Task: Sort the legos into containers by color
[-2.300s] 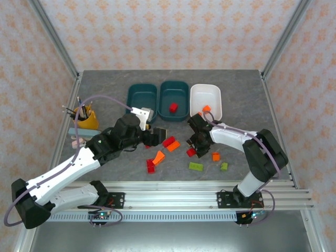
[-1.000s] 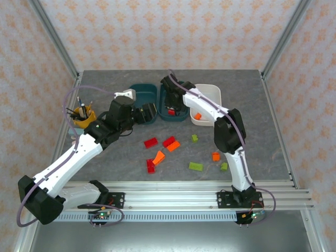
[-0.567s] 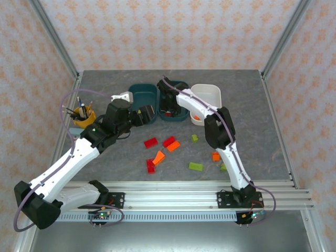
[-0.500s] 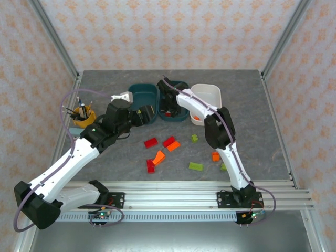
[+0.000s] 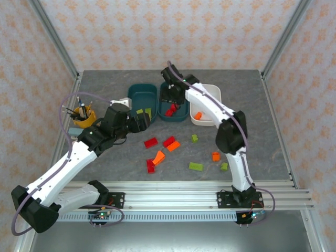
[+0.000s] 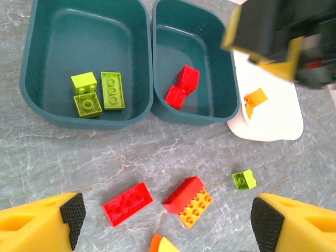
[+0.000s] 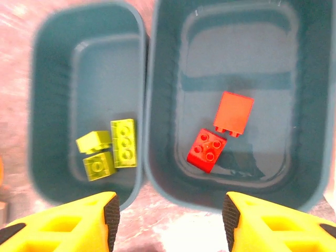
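Note:
Two teal trays and a white tray (image 5: 194,107) stand in a row at the back. The left teal tray (image 5: 139,92) holds three lime green legos (image 6: 98,94). Two red legos (image 7: 207,149) lie in the middle teal tray (image 7: 273,63), and two orange legos lie in the white tray. My right gripper (image 7: 170,218) hangs open and empty above the middle tray's near rim. Short of the left tray, my left gripper (image 6: 168,220) is open and empty over a red brick (image 6: 127,203) and a red-and-orange pair (image 6: 189,201).
Loose legos are scattered on the grey table: a small green one (image 5: 195,138), an orange one (image 5: 158,156), a red one (image 5: 150,166), a flat green one (image 5: 196,166), an orange one (image 5: 216,156). A yellow pen cup (image 5: 84,116) stands at the left.
My right gripper opened, left a second red lego in the middle teal tray, and rose away from it. My left gripper drew back from the left tray, uncovering the green legos.

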`<act>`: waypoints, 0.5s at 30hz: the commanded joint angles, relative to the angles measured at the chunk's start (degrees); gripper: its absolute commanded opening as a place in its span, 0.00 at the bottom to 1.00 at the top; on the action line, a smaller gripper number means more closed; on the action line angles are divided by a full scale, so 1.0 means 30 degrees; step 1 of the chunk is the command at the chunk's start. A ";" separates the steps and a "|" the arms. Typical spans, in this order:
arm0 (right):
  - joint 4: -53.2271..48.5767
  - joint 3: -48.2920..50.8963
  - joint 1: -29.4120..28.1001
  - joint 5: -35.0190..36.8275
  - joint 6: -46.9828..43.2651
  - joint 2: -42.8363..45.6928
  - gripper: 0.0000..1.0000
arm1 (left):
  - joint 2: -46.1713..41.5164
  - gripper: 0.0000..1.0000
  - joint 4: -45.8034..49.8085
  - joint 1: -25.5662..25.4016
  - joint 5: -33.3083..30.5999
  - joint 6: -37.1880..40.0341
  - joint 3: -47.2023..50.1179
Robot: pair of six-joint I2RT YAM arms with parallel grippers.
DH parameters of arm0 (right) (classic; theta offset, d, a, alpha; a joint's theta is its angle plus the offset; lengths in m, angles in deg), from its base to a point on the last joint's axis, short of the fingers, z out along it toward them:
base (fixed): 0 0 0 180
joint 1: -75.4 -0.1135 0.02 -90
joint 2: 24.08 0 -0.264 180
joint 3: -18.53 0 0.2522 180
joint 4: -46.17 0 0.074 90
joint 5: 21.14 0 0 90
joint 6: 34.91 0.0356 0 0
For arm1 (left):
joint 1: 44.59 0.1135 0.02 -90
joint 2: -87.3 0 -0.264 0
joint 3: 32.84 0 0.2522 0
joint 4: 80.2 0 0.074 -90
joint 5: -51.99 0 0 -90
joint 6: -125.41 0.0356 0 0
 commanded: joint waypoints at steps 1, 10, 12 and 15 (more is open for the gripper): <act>0.1663 0.2568 -0.0060 0.0547 -0.0184 0.3056 0.56 | -0.0406 0.85 0.1424 0.0068 0.0302 0.1202 -0.0013; 0.5497 1.2389 -0.0062 -0.0857 0.0366 1.0800 0.56 | 0.0185 0.81 0.2165 -0.0900 0.1233 0.2152 0.0157; 0.4927 1.4199 -0.0060 -0.0630 0.0703 1.2305 0.56 | 0.1175 0.80 0.2044 -0.2086 0.1087 0.2535 -0.0263; 0.3814 1.6544 -0.0067 -0.0111 0.1144 1.4538 0.56 | 0.3312 0.80 0.1754 -0.3693 0.0761 0.2428 -0.1402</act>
